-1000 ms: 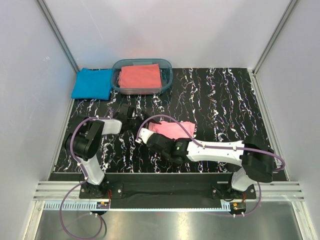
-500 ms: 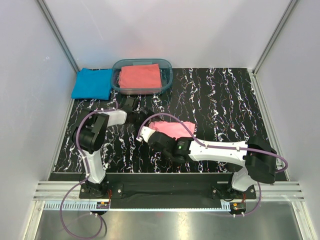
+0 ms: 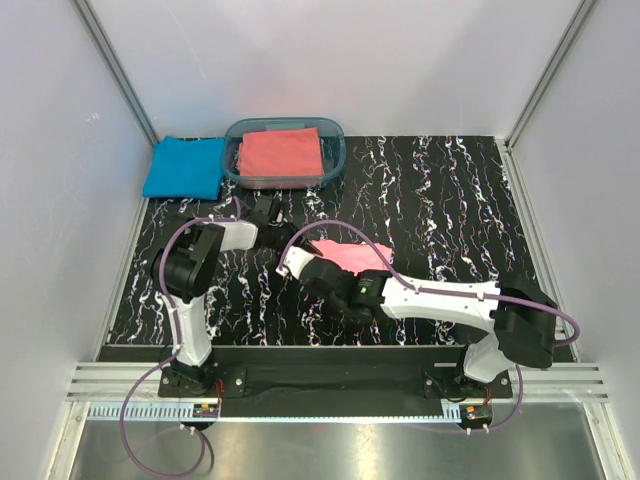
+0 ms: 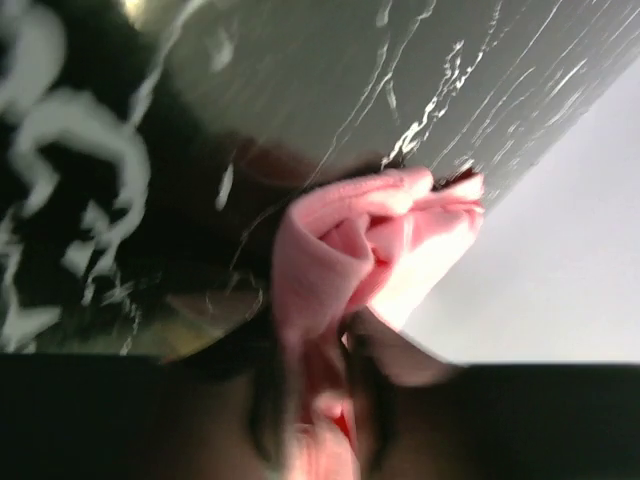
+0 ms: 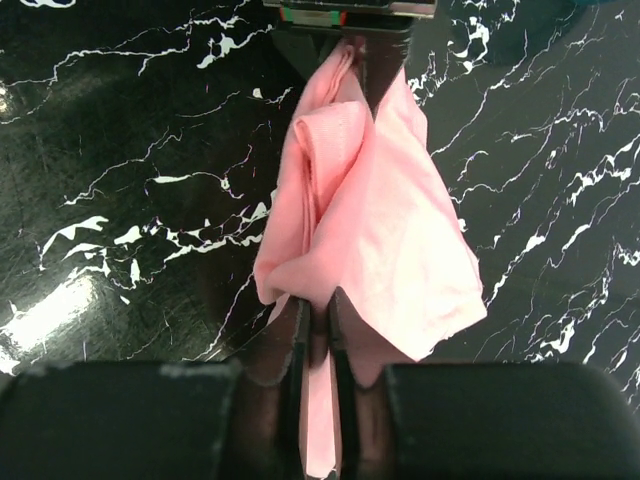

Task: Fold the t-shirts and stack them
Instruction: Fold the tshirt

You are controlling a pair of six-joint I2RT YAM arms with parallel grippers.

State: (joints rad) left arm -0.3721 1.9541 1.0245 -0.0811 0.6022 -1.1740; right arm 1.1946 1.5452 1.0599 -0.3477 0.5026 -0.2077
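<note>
I have my right end effector [image 5: 315, 310] clenched on one end of the bunched light pink t-shirt [image 5: 370, 230] and my left end effector [image 4: 310, 400] close by on the same end, so the rest of it lies out to one side.

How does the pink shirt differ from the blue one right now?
The pink shirt is bunched, the blue shirt folded flat. The pink shirt is gripped mid-table by the left gripper and right gripper; the blue shirt lies untouched, far left beside the tub. Both are plain cloth.
</note>
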